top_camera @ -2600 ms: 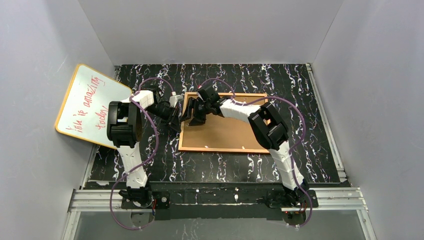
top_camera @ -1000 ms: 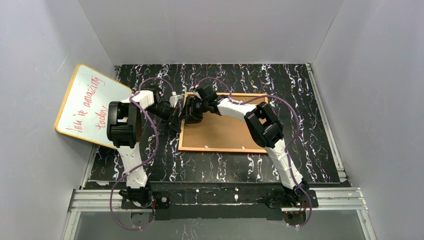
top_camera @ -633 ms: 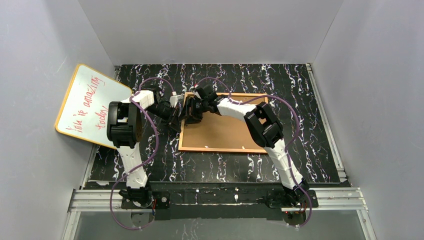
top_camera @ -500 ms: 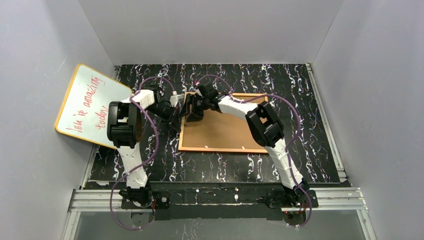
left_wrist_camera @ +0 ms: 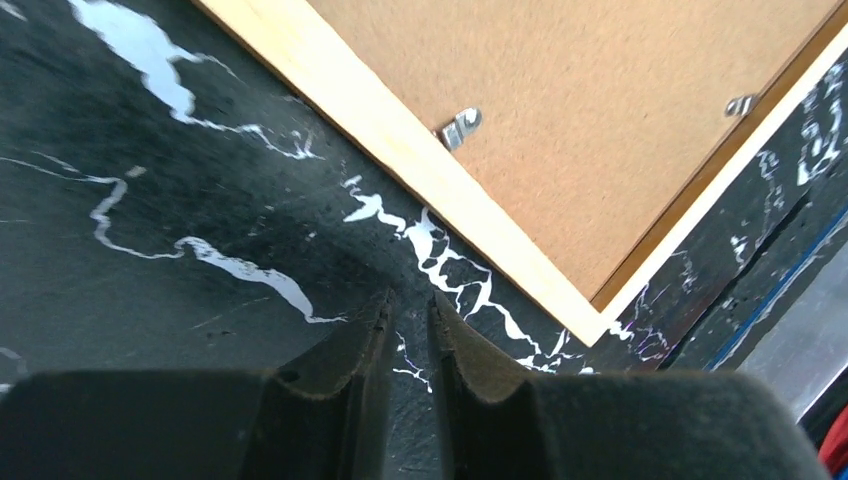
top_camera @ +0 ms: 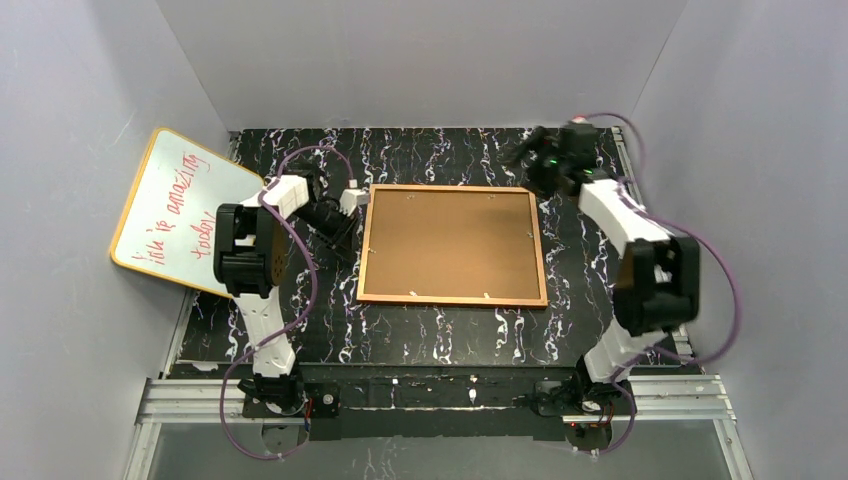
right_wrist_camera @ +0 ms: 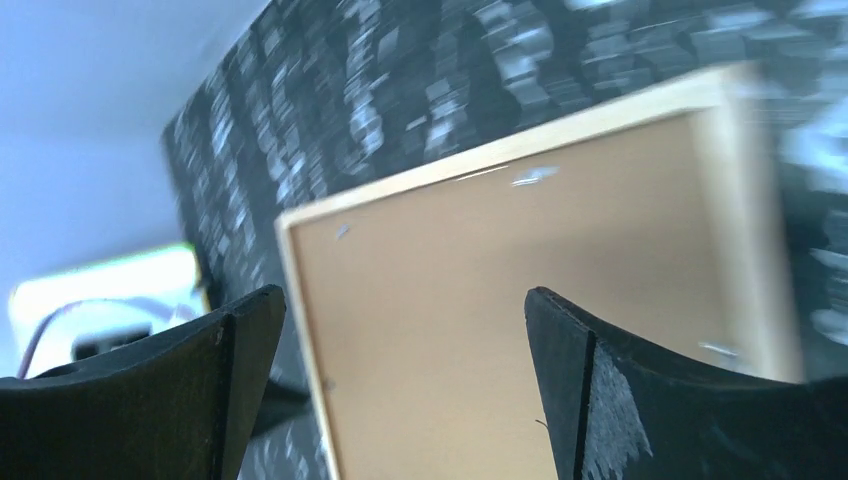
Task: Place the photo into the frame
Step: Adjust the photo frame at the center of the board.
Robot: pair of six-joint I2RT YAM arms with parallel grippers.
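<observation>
The frame (top_camera: pixel 452 245) lies flat, face down, brown back up. The photo I can't see anywhere; presumably it sits under that back. Next I'd press each metal tab (left_wrist_camera: pixel 459 128) down squarely, without shoving the frame. The left gripper (left_wrist_camera: pixel 408 310), just beside its left edge, is barely parted and empty. The right gripper (right_wrist_camera: pixel 402 305) gapes wide, holding nothing, near the far right corner.

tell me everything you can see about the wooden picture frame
The frame is rectangular, with a thin border of orange-brown wood. It lies flat and face down, its brown fibreboard-like back facing up. Small metal tabs along the inner edge reach over the board. It rests mid-table on the black marbled mat, long sides running left to right, roughly square to the table. Only the mat touches it.
</observation>
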